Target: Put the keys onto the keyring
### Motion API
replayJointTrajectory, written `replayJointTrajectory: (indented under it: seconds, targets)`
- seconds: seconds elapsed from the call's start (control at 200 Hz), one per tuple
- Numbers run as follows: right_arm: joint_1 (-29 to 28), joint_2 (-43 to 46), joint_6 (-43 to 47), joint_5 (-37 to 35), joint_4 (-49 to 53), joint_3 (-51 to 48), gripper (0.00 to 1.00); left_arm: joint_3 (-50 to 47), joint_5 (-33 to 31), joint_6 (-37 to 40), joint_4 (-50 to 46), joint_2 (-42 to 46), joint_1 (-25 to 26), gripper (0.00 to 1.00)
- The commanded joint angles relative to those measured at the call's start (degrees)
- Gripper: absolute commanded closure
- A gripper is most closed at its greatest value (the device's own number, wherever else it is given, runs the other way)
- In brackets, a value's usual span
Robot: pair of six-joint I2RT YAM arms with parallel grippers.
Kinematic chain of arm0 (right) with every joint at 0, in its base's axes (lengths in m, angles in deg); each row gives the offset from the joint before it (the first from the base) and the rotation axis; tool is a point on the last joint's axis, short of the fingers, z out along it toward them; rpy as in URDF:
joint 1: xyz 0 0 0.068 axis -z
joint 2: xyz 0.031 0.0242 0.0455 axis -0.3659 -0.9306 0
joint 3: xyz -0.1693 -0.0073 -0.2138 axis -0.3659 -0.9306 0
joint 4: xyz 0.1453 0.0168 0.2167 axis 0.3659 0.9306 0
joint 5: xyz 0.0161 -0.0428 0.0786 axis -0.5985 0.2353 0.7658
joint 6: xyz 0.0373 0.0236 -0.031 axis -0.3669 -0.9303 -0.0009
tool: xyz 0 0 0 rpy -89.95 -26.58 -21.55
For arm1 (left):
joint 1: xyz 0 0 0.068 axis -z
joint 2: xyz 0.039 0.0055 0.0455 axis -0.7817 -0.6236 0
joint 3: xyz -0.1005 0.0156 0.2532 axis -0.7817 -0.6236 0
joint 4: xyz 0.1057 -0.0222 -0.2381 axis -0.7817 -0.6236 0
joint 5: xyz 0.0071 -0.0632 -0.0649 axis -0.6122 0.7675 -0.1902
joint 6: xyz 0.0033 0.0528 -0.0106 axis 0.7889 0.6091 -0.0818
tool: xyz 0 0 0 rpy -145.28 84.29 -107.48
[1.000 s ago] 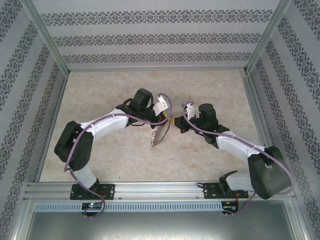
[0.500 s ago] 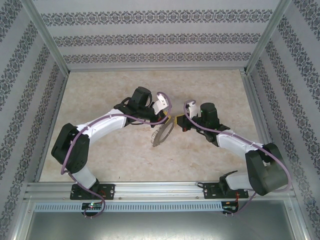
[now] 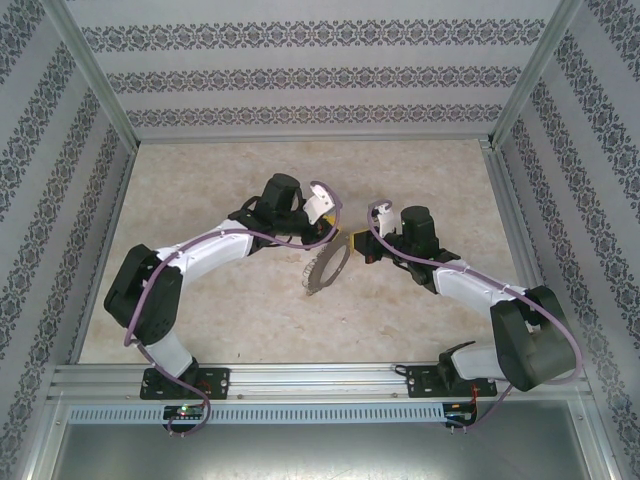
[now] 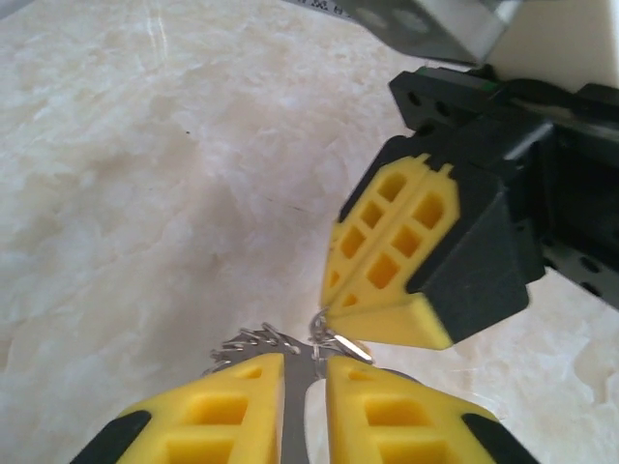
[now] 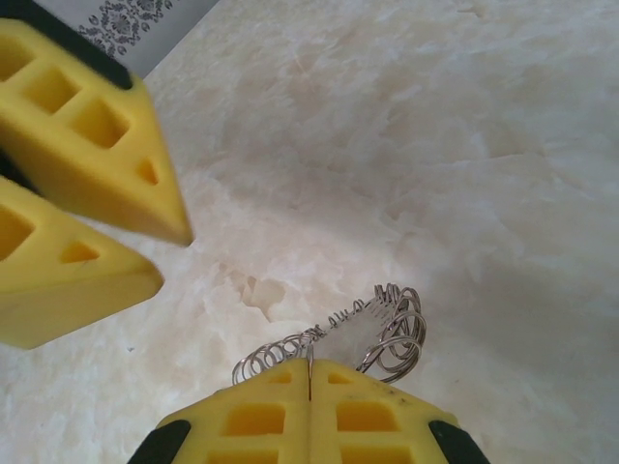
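Overhead, we saw the two arms meeting near the middle of the pale marbled table [image 3: 420,180], the left gripper [image 3: 340,236] and the right gripper [image 3: 357,243] almost tip to tip. The keyring [image 3: 318,270] hung tilted from that meeting point, slanting toward the near left, its rim fringed with small silver rings. From the right wrist we found the right gripper [image 5: 309,372] pressed fully together, its yellow fingers [image 5: 377,420] closed on the ring's thin wire, and the keyring [image 5: 382,319] curled out just past the tips above the table. Beside it in that view, the left gripper [image 5: 172,256] stood slightly parted, with a narrow gap between its two yellow tips. From the left wrist we saw the left gripper [image 4: 305,387] with the same small gap, and a thin grey metal strip stood upright in it. We could not tell whether the fingers [image 4: 227,411] pressed on that strip. Just above, the right gripper [image 4: 338,295] pinched a small silver piece at its very tip, and a bit of the keyring [image 4: 247,340] fringe showed by the left finger.
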Motion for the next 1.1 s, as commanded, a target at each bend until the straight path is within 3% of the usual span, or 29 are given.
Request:
replayJointTrajectory:
  seconds: [0.0,0.25,0.505,1.094]
  targets:
    - [0.49,0.63,0.08,-0.46,-0.38,-0.29,1.0,-0.87,0.64,-2.08,4.26,-2.93,-1.39,0.74]
    - [0.55,0.53,0.25,-0.81,0.22,0.06,1.0,1.24,4.51,-1.57,3.0,-8.08,-1.49,0.63]
    - [0.59,0.26,0.27,-0.82,0.15,0.08,1.0,2.03,7.32,-1.92,3.5,-9.24,-1.4,0.58]
    - [0.64,0.34,0.27,-0.89,0.14,0.03,1.0,5.98,10.34,-1.55,1.69,-12.84,-0.6,0.57]
